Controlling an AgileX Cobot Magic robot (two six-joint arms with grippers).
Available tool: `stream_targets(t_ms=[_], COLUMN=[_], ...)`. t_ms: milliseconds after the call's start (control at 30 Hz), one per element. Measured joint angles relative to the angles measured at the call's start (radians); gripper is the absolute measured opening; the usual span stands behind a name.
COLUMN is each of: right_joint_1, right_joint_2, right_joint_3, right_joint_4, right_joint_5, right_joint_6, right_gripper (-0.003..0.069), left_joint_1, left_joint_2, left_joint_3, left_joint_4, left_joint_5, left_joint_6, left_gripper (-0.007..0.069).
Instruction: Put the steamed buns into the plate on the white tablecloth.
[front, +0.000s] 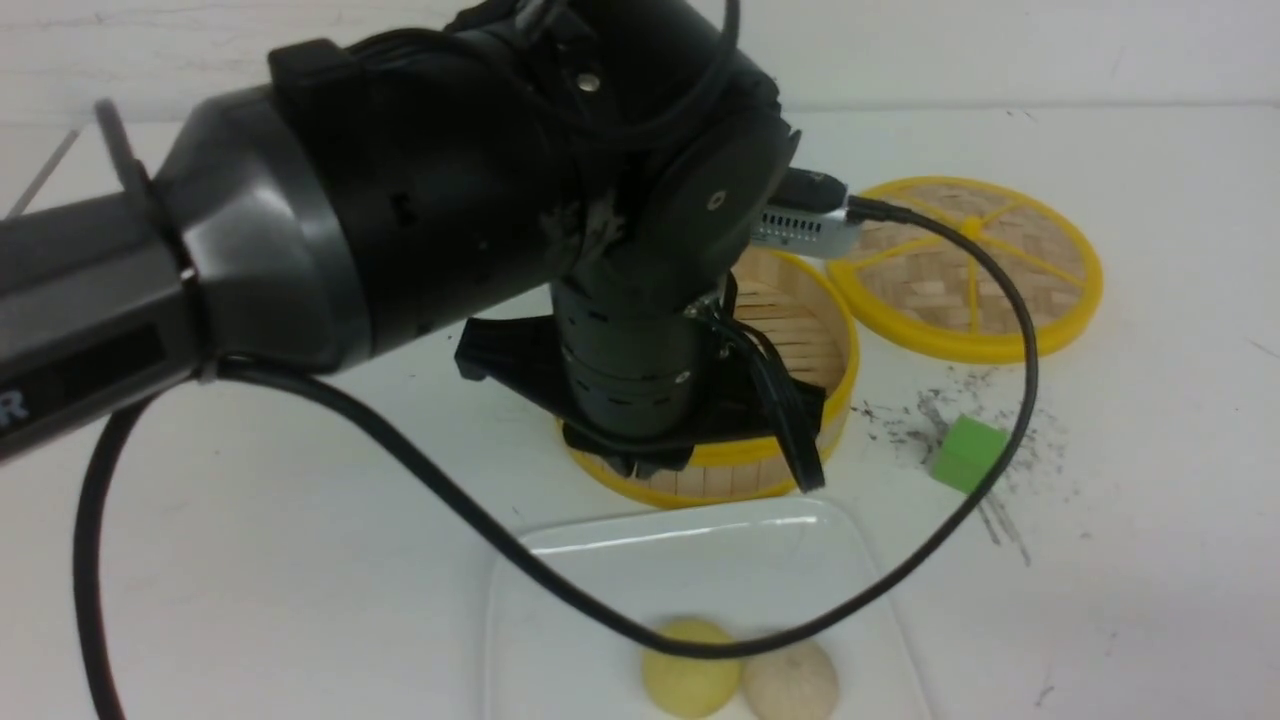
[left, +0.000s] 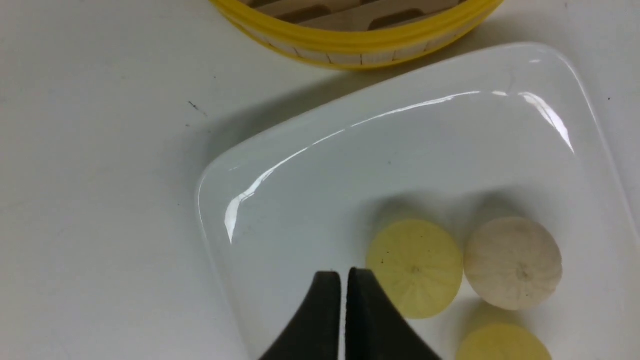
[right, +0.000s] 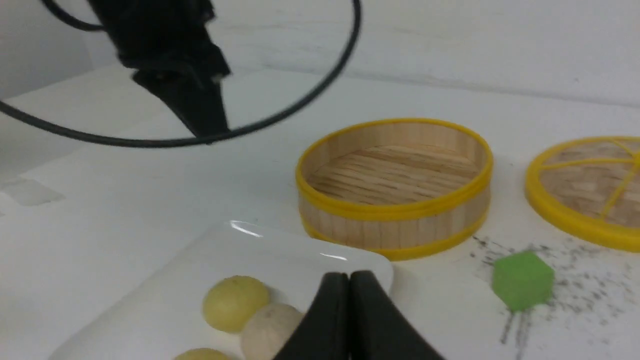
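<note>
The white plate (front: 600, 560) lies on the white tablecloth (front: 250, 520) at the front. A pale yellow bun (front: 690, 680) and a beige bun (front: 792, 685) sit side by side in it. The left wrist view shows the plate (left: 310, 190), the yellow bun (left: 414, 267), the beige bun (left: 512, 262) and a third, deeper yellow bun (left: 502, 344) at the frame edge. My left gripper (left: 344, 274) is shut and empty, raised above the plate beside the yellow bun. My right gripper (right: 348, 276) is shut and empty, raised near the plate's corner (right: 370, 262); it is out of the front view.
The open bamboo steamer (front: 800, 330) stands just behind the plate with nothing in it (right: 395, 175). Its lid (front: 975, 265) lies behind it to the right. A green cube (front: 966, 452) sits on scuff marks right of the steamer. My left arm (front: 450, 200) and its cable (front: 1020, 330) hang over the middle.
</note>
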Motion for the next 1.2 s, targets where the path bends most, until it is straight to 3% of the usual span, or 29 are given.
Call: stream_targets(t_ms=[167,267,567,800,967,1200], right_joint_1=[-0.174,-0.351,-0.615,-0.651,-0.603,-0.542], right_joint_2=[0.000,0.000,0.000,0.000,0.000,0.000], right_joint_3=[0.077,0.150,0.237,0.238,0.238,0.238], right_joint_4=[-0.007,-0.046,-0.070,-0.075,-0.077,-0.080], right_joint_5=[-0.001,-0.002,-0.022,-0.027,-0.027,-0.027], right_joint_6=[0.000,0.000,0.000,0.000,0.000,0.000], right_gripper=[0.0014,0.0018,0.0030,0.0040,0.0047,0.0057], left_joint_1=[0.000,-0.019,-0.118,-0.120,-0.120,-0.120], left_joint_2=[-0.016,-0.082,-0.267,-0.390,-0.545,-0.775], left_joint_3=[0.000,0.000,-0.002,0.008,0.123,0.418], left_joint_4=[0.005,0.000,0.140,0.186,0.186,0.204], left_joint_5=[0.000,0.003,0.004,0.004,0.004,0.004], left_joint_6=[0.000,0.036,0.128,0.139,0.143,-0.030], left_gripper=[0.0046,0.0052,0.0055,0.0055,0.0055,0.0052])
